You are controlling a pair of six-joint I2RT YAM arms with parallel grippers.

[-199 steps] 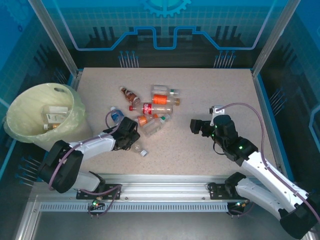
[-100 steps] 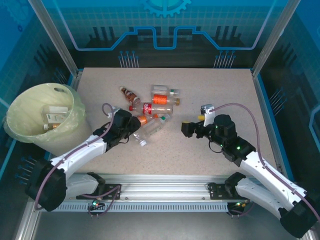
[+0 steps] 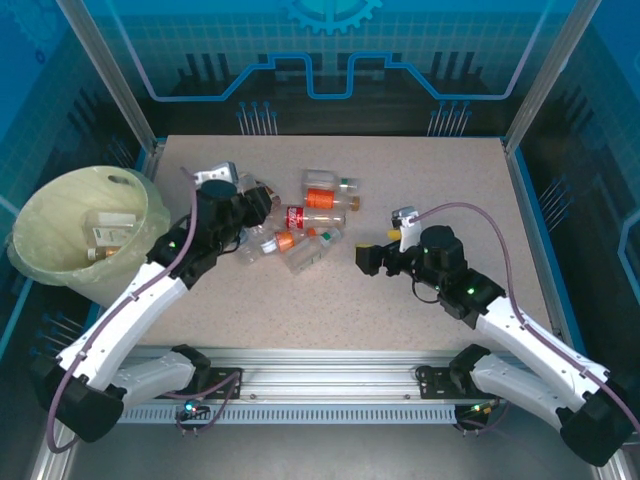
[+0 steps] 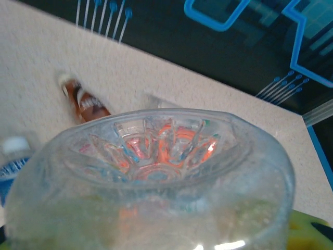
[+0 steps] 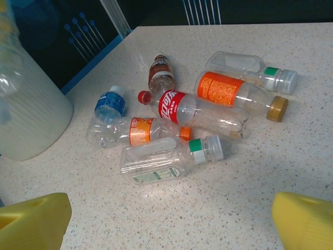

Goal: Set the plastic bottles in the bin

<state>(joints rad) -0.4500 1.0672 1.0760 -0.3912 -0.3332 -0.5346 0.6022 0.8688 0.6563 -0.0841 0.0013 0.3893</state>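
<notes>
Left gripper (image 3: 250,205): I find it clamped on a clear bottle (image 4: 156,172), whose ribbed base crowds my left wrist view. The hand sits over the left side of the pile, at its far end.

Right gripper (image 3: 367,260): fingers spread wide with nothing between them, hovering just right of the pile and facing it.

Loose bottles: seven lie on their sides in a cluster mid-table (image 3: 430,180). These are a brown bottle (image 5: 161,70), a red-label bottle (image 5: 177,104), an orange-label bottle (image 5: 223,89), a green-label bottle (image 5: 250,69), a blue-label bottle (image 5: 109,107), a small orange bottle (image 5: 141,130) and a square clear bottle (image 5: 158,159) nearest my right hand.

Bin (image 3: 150,250): it stands at the table's left edge, apart from the pile. A few bottles (image 3: 105,238) lie inside.
</notes>
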